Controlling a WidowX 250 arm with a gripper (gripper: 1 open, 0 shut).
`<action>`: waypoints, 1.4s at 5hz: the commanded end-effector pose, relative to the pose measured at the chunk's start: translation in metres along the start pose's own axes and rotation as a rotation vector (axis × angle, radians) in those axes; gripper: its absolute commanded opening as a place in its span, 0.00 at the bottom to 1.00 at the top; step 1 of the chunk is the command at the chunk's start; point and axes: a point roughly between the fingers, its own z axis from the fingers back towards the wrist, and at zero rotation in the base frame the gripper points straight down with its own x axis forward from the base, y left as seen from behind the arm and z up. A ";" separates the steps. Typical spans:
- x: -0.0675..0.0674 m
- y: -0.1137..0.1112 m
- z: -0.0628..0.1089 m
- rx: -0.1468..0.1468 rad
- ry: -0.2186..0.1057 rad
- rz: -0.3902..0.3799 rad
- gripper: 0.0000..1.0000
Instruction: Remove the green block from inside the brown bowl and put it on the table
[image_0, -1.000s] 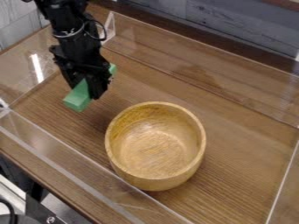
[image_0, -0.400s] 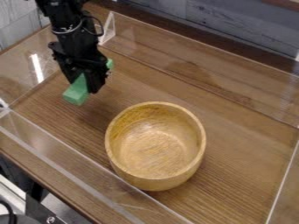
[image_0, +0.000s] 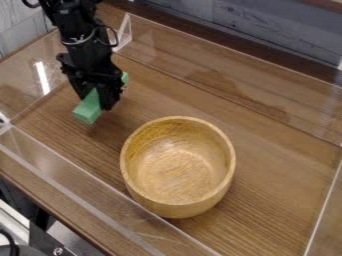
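Observation:
The green block (image_0: 90, 109) lies crosswise in my gripper (image_0: 98, 97), whose black fingers are shut around its middle. It is close to the table (image_0: 254, 110); whether it touches I cannot tell. Both are to the upper left of the brown bowl (image_0: 178, 165), clear of its rim. The bowl is a round, thick-walled wooden one and its inside is empty.
Clear acrylic walls (image_0: 80, 205) border the tabletop on the near, left and far sides. The black arm (image_0: 74, 25) rises toward the top left corner. A grey plank wall runs behind the table.
The gripper with the green block has hardly moved. The bowl has not moved.

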 end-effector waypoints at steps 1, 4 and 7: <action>0.011 0.009 0.013 0.024 -0.051 0.009 1.00; 0.016 0.008 0.018 0.001 -0.043 0.006 1.00; 0.020 0.005 0.010 -0.016 -0.041 -0.001 1.00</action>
